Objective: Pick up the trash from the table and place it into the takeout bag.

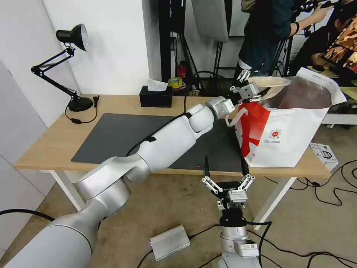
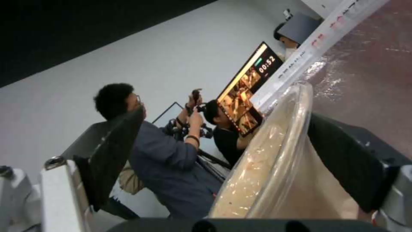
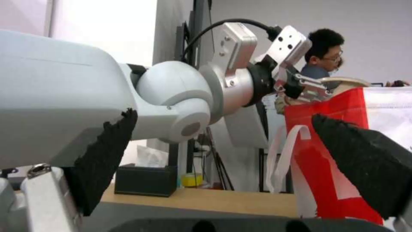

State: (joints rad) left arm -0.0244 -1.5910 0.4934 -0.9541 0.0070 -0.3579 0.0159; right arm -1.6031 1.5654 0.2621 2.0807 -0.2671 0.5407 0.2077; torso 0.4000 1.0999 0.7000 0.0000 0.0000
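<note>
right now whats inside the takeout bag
Silver foil lining shows in the open takeout bag; its walls hide any contents. The beige pulp bowl sits above the mouth beside the left gripper.

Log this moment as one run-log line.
left gripper: over takeout bag mouth, fingers either side of beige pulp bowl rim, not closed | right gripper: open, idle in front of table edge

Pulp bowl (image 2: 275, 167) between claw fingers (image 2: 347, 167)
</note>
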